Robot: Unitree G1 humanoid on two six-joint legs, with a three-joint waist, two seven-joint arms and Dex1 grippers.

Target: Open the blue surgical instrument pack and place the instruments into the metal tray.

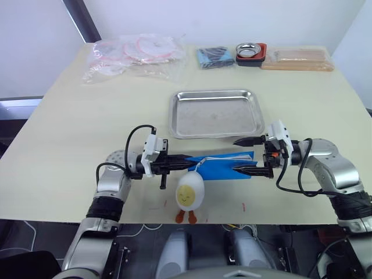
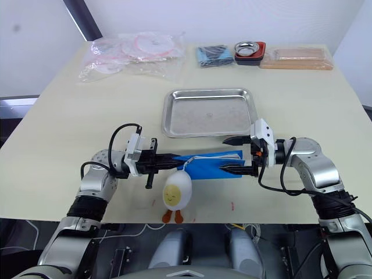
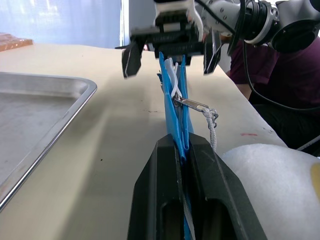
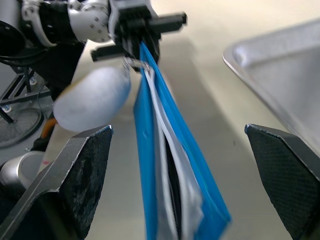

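The blue surgical instrument pack is a flat bright-blue pouch held up on edge between the two grippers, just above the near part of the table. In the right wrist view its top edge gapes a little, showing a whitish lining between the blue layers. A small metal clip with a white cord hangs from the end nearest the left gripper, and a white egg-shaped toy with a smiling face and orange feet dangles just below that gripper.

The left gripper has its two black fingers pressed together on the pack's end, the blue fabric pinched between them. The right gripper has its fingers spread wide, one on each side of the pack's other end, neither clearly touching it.

The metal tray lies just beyond both grippers, flat on the table, its shiny floor bare. Well beyond it, at the far edge, sit a small round metal bowl on a red base, a darker blue folded bundle, a tan wooden board and a heap of clear plastic bags.
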